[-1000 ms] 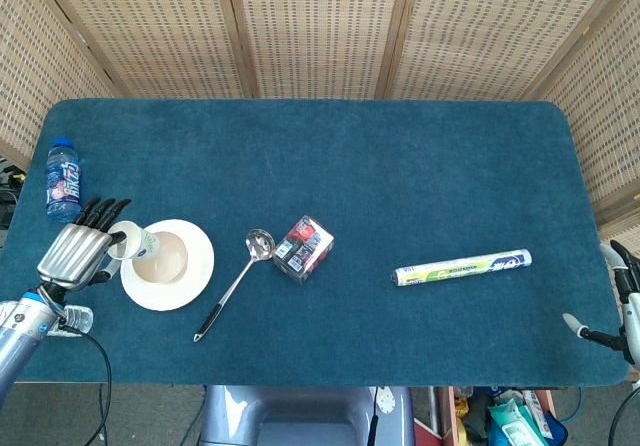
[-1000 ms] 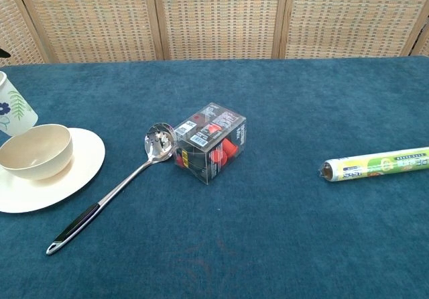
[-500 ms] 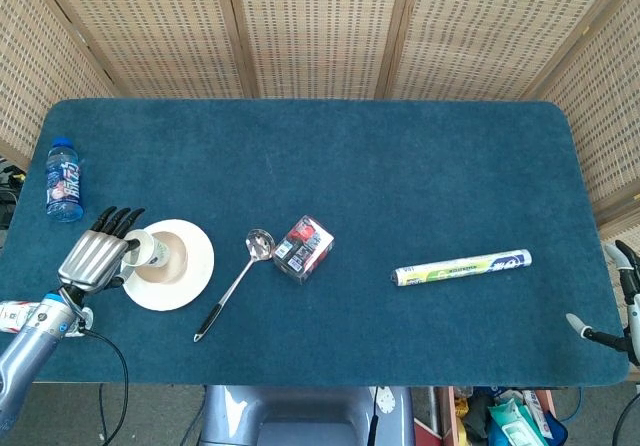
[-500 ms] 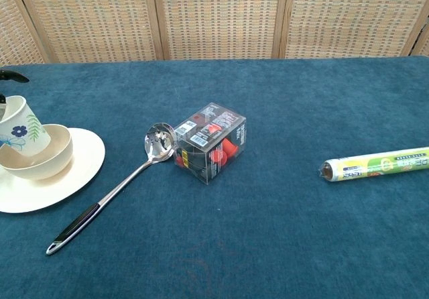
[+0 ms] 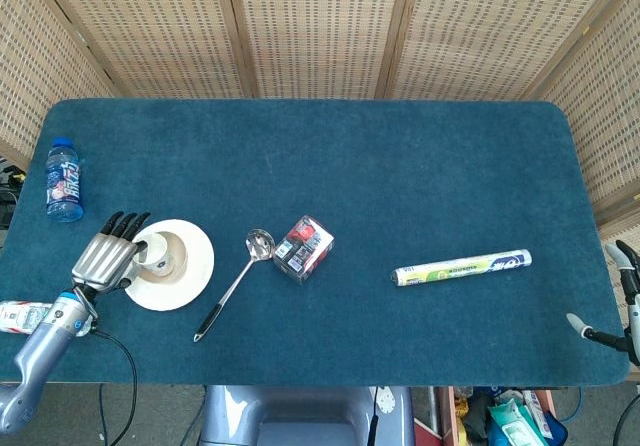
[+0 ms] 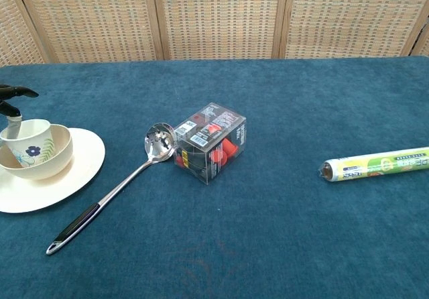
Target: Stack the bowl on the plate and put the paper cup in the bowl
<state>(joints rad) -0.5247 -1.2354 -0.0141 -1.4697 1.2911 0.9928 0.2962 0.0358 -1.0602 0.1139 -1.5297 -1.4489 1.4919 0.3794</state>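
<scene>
The cream plate (image 5: 196,271) (image 6: 82,159) lies at the table's front left with the cream bowl (image 5: 173,264) (image 6: 52,159) stacked on it. A white paper cup (image 5: 153,252) (image 6: 27,141) with a flower print sits tilted inside the bowl. My left hand (image 5: 106,256) is at the cup's left side, thumb and fingers still around its rim; in the chest view only its dark fingertips (image 6: 15,92) show. My right hand (image 5: 618,301) hangs off the table's right edge, fingers apart and holding nothing.
A metal spoon (image 5: 235,284) (image 6: 114,190) lies right of the plate, then a clear box of red items (image 5: 303,248) (image 6: 211,141). A wrap roll (image 5: 462,267) (image 6: 379,163) lies further right. A water bottle (image 5: 64,178) rests at the far left.
My left hand has carried the paper cup rightward and down, from beside the plate into the bowl. The right hand has stayed where it was.
</scene>
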